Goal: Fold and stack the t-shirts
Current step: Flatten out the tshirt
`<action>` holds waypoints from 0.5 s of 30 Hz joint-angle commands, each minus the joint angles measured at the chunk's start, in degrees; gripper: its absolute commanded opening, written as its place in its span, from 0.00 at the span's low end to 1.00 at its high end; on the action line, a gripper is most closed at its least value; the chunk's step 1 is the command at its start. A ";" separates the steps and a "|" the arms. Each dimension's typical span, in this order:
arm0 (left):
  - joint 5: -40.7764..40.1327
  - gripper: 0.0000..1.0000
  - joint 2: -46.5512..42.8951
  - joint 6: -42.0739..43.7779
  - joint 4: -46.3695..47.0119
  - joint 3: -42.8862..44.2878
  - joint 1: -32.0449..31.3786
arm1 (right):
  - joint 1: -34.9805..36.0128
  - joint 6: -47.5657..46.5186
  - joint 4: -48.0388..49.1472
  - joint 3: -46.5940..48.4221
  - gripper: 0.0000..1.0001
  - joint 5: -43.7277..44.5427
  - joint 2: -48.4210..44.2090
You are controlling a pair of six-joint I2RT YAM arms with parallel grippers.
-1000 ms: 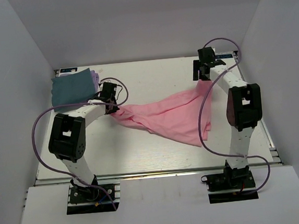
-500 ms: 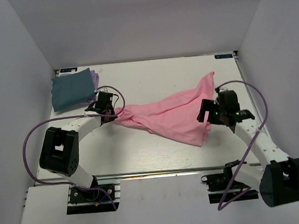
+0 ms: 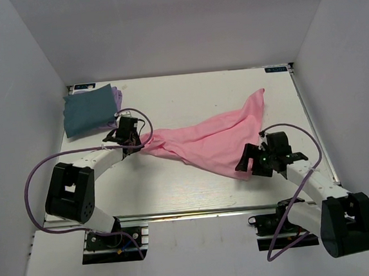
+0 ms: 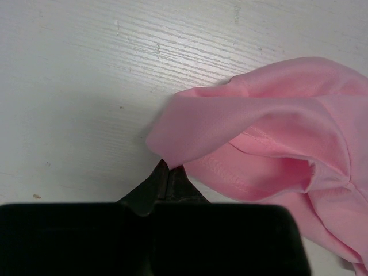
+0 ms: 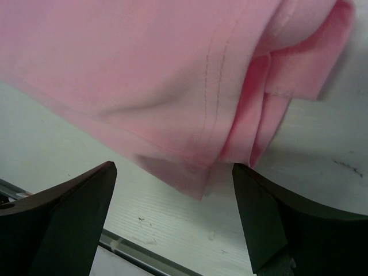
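Observation:
The light pink t-shirt (image 3: 210, 139) lies crumpled across the middle of the white table, stretched from left to far right. My left gripper (image 3: 139, 142) is shut on its left edge; the wrist view shows the closed tips (image 4: 168, 171) pinching the pink fold (image 4: 230, 123). My right gripper (image 3: 246, 165) is open and low at the shirt's near right corner, with the hemmed corner (image 5: 201, 172) between its spread fingers (image 5: 75, 201). The dark teal-blue t-shirt (image 3: 89, 109) lies folded at the far left on the pale lavender one (image 3: 118, 98), of which only an edge shows.
White walls enclose the table on the left, right and back. A metal rail (image 3: 191, 211) runs along the near edge, close under my right gripper. Purple cables loop from both arms.
My right arm has swung down from the far right corner to the shirt's near right corner, leaving the far sleeve lying on the table. My left gripper has stayed holding the left edge.

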 commanded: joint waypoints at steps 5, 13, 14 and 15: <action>-0.09 0.00 -2.36 -0.55 -0.27 -0.35 0.07 | 0.06 1.15 6.57 -0.28 0.86 -4.44 1.47; -0.09 0.00 -2.36 -1.07 -0.27 -0.35 0.07 | -0.11 0.89 4.20 1.48 0.83 -1.65 -0.99; -0.09 0.00 -2.36 -1.07 -0.27 -0.35 0.07 | 0.06 0.71 3.76 1.65 0.83 -1.02 -1.17; -0.09 0.00 -2.36 -1.07 -0.27 -0.35 0.07 | 0.06 0.80 3.50 2.35 0.82 -0.32 -1.34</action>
